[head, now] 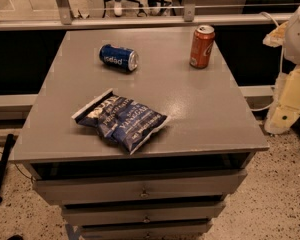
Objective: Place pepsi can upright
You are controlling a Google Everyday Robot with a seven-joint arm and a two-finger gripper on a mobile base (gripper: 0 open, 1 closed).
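Lying sideways on the desk (200,109) is the pepsi can (118,57); gripper (286,106) beyond its right edge, wide open

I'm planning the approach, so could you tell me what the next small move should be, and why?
Probably swing the claw left and forward toward the pepsi can. The can lies on its side at the table's far left, while the claw hangs off the table's right edge, far from it. The upright orange can stands near that path, so pass clear of it.
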